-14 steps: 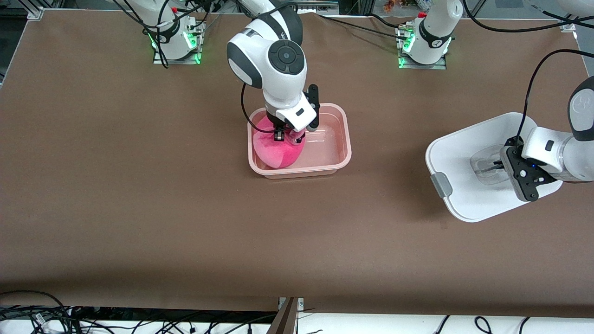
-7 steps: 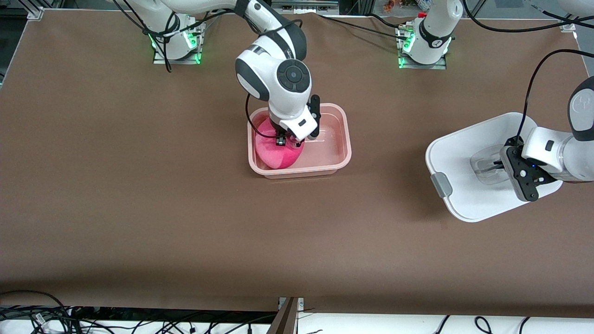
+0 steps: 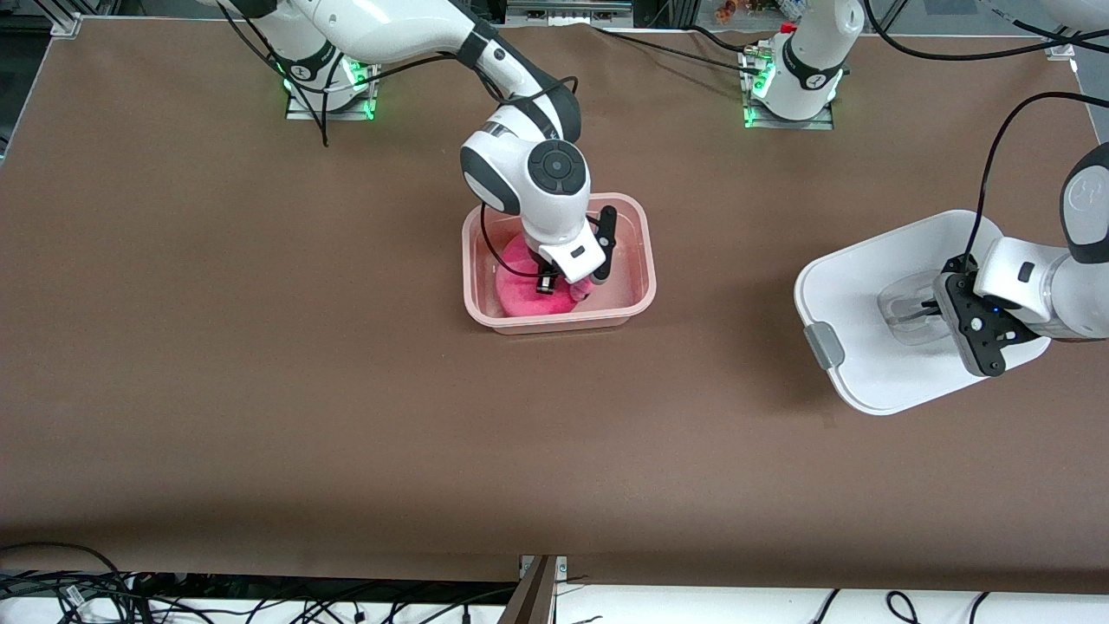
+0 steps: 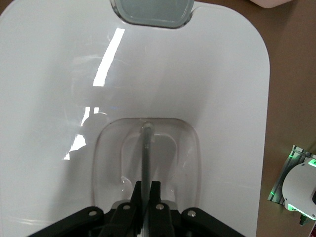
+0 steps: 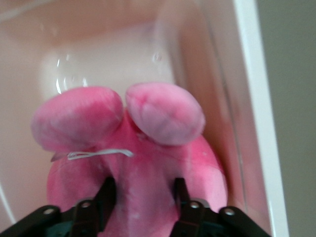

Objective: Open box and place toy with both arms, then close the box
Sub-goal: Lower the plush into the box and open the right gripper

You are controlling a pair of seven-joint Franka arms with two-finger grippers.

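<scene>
Pink plush toy [image 3: 527, 290] is sitting down in the box [image 3: 637, 227] mid-table, at the end toward the right arm, with my right gripper [image 3: 560, 284] over it, fingers [image 5: 107, 195] apart, one on each side of the plush. Left gripper [image 3: 929, 308] is over by the left arm's end, fingers together, clamped on the clear handle [image 4: 146, 148] of the white lid [image 3: 875, 269]. My worry: the fuzz might snag a finger when I lift and drag the toy back out, or its ears [image 5: 165, 113] could poke up and jam the lid on closing. Lid could also tilt off that thin handle. No readable writing or brand anywhere I can see.
</scene>
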